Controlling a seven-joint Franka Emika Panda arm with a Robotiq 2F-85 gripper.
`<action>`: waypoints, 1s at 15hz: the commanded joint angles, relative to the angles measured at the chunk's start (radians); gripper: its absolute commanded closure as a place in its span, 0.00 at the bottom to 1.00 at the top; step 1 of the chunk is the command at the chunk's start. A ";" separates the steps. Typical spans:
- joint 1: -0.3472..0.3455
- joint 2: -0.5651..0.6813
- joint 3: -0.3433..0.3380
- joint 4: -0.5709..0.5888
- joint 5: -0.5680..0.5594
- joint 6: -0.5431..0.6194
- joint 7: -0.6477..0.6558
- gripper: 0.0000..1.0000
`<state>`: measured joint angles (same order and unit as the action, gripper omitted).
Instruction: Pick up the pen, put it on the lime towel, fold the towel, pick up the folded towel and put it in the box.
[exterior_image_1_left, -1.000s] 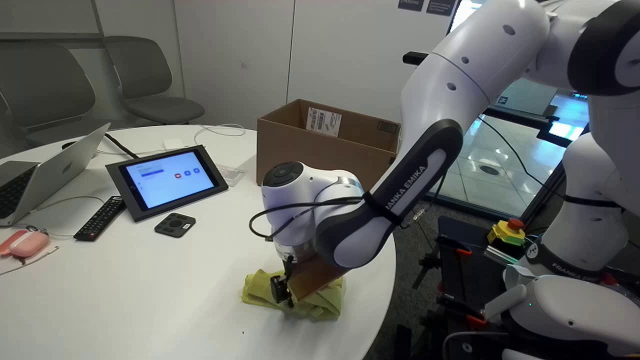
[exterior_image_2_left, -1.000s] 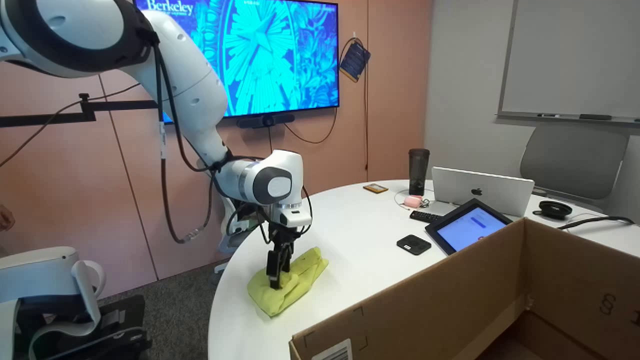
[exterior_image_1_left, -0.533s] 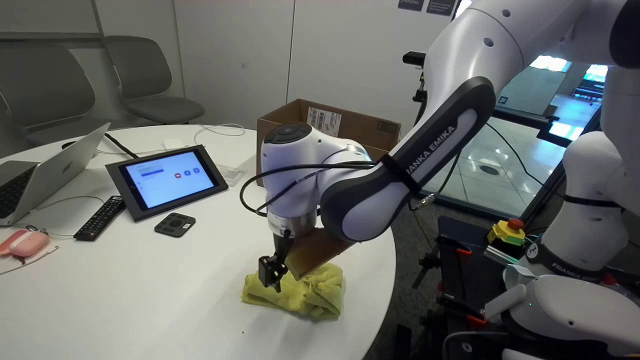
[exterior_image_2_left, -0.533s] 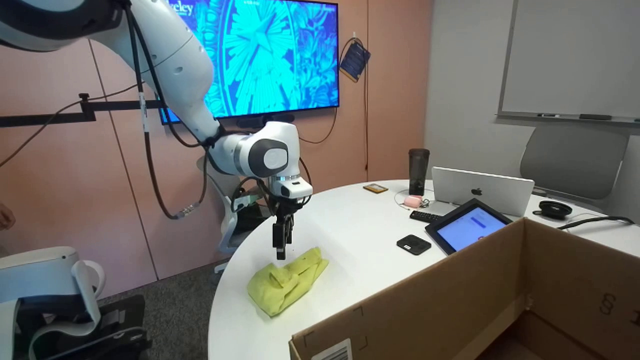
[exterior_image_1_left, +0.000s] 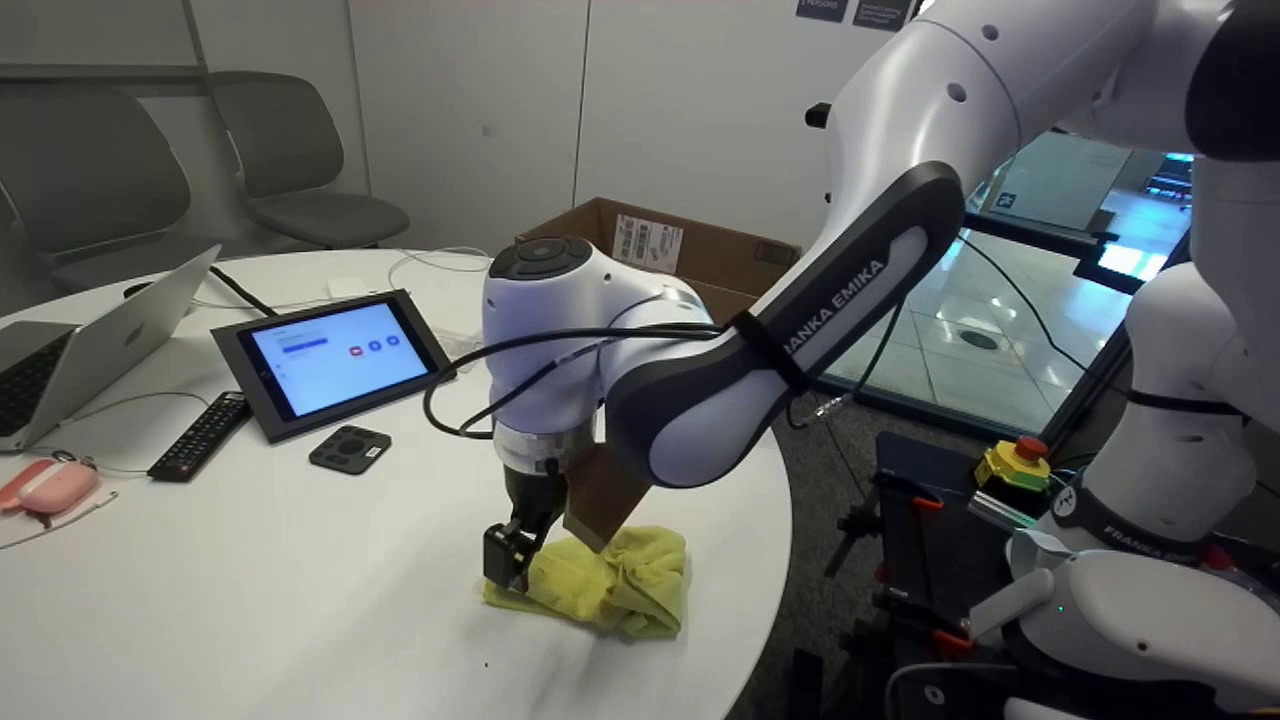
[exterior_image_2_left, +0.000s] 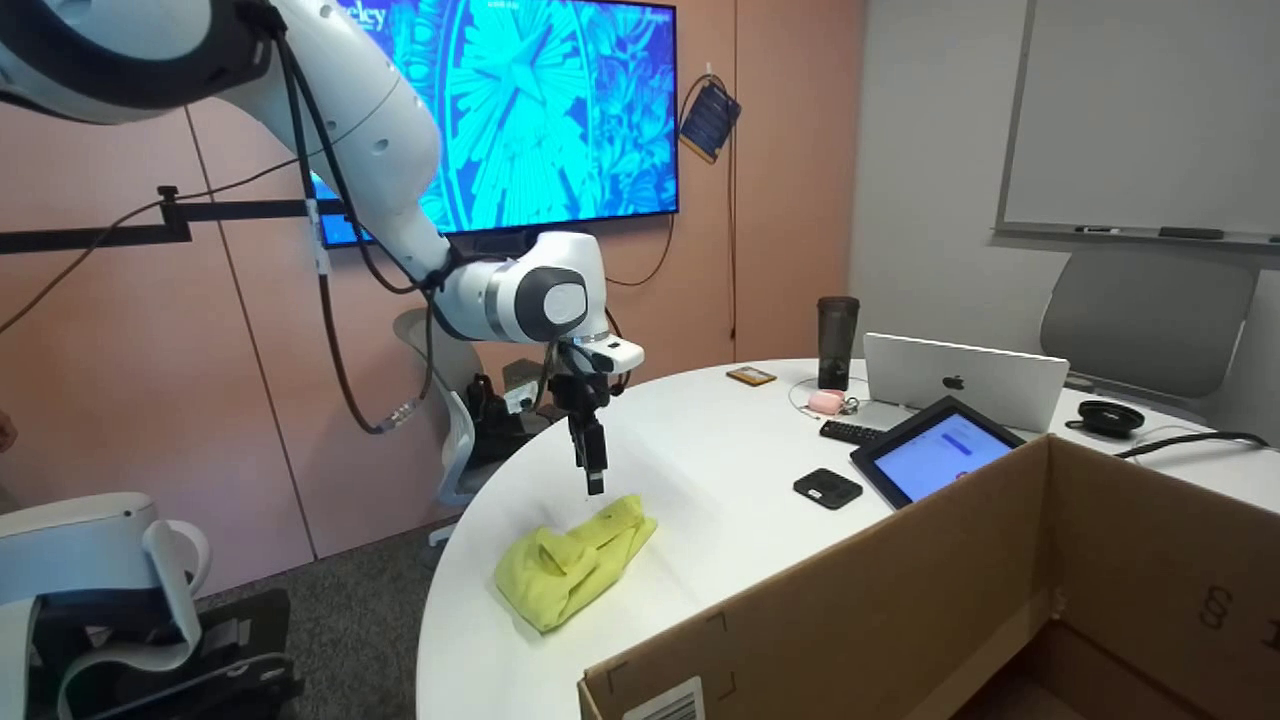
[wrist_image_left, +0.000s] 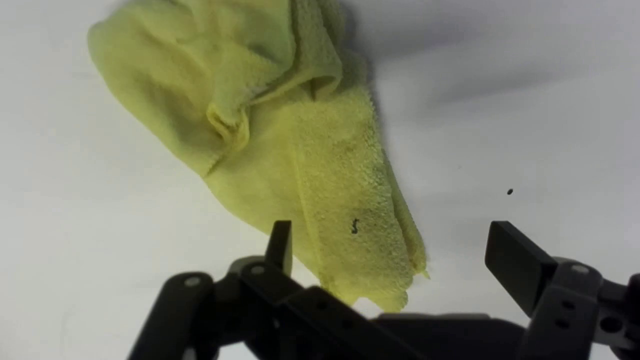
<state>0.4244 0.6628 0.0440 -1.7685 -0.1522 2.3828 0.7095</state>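
One folded towel (wrist_image_left: 340, 165) sits on the table (exterior_image_1_left: 330, 580), gripper (wrist_image_left: 390, 242) over one end, jaws spread wide and empty. Catching just the top layer probably unfolds it and drops the pen (can't see it, presumably inside).

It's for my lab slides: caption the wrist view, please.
Open gripper over one end of the rumpled, folded lime towel on a white table.

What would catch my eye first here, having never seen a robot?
Probably the big white robot arm arched over the white table, its open gripper above one end of the lime towel. Then the bright blue wall screen behind it and the brown box at lower right, both in an exterior view.
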 joint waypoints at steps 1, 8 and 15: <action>-0.020 0.096 0.018 0.143 -0.010 -0.041 -0.178 0.00; -0.015 0.239 0.005 0.308 0.000 -0.110 -0.361 0.00; -0.009 0.335 -0.011 0.402 -0.001 -0.190 -0.382 0.00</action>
<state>0.4158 0.9494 0.0365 -1.4473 -0.1522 2.2453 0.3501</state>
